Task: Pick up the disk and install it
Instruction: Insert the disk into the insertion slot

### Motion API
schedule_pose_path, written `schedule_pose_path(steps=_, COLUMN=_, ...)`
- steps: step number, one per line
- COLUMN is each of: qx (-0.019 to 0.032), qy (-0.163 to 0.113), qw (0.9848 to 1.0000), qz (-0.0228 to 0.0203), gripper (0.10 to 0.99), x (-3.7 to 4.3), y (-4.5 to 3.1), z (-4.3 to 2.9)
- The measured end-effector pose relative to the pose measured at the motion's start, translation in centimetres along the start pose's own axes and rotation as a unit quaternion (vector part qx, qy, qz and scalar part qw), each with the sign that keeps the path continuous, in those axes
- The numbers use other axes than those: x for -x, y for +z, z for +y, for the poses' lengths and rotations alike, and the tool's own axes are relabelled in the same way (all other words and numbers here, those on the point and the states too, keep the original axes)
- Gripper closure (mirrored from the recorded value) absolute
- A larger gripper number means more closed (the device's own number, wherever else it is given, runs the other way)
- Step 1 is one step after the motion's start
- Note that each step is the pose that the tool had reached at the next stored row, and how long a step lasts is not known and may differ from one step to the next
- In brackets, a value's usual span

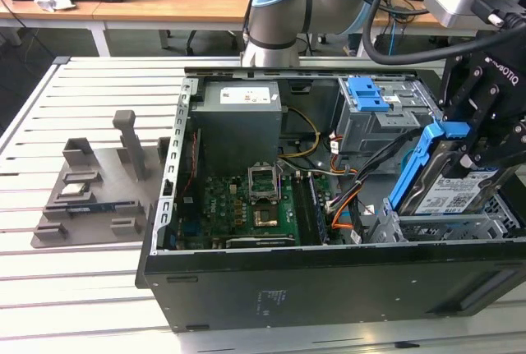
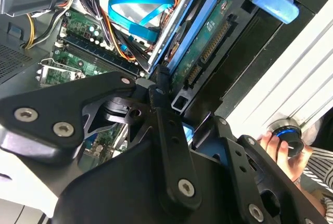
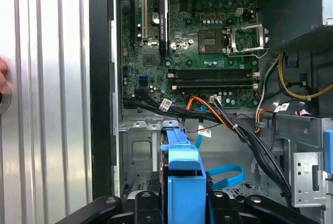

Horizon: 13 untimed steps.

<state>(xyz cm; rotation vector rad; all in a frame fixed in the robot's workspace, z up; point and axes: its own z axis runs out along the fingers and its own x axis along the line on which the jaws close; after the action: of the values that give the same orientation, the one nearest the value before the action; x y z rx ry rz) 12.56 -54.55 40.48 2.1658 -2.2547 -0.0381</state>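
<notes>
The disk (image 1: 450, 195), silver with a white-and-blue label and blue carrier rails, hangs tilted over the grey drive cage (image 1: 436, 227) at the exterior view's right end of the open computer case (image 1: 329, 276). My gripper (image 1: 479, 147) is shut on the disk's upper end. In the second wrist view the disk (image 2: 205, 52) shows its green circuit-board underside and connector between my black fingers (image 2: 160, 110). In the first wrist view the blue carrier (image 3: 184, 180) sits between the fingers (image 3: 145, 203), edge-on above the cage floor.
A lone blue bracket (image 1: 367, 94) lies on the grey drive bay behind the cage. The grey power-supply box (image 1: 241, 120) and green motherboard (image 1: 246, 202) take up the case's left half, with cables (image 1: 345, 198) beside the cage. A grey fixture plate (image 1: 90, 198) lies on the slatted table. A hand (image 2: 281, 148) holds a knob beside the case.
</notes>
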Motion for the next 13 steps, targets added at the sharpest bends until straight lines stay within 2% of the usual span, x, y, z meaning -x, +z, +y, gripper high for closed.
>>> schedule_pose_path(steps=3, qx=0.0000, qy=0.000, qw=1.0000, qz=0.0000, gripper=0.710, x=0.00, y=0.01, z=0.00)
schedule_pose_path(steps=4, qx=0.0000, qy=0.000, qw=1.0000, qz=0.0000, gripper=0.647, x=0.00, y=0.01, z=0.00)
schedule_pose_path(steps=10, qx=0.0000, qy=0.000, qw=1.0000, qz=0.0000, gripper=0.659, x=0.00, y=0.03, z=0.00)
schedule_pose_path(steps=11, qx=0.0000, qy=0.000, qw=1.0000, qz=0.0000, gripper=0.792, x=0.00, y=0.04, z=0.00)
schedule_pose_path(steps=13, qx=0.0000, qy=0.000, qw=1.0000, qz=0.0000, gripper=0.910, x=0.00, y=0.05, z=0.00)
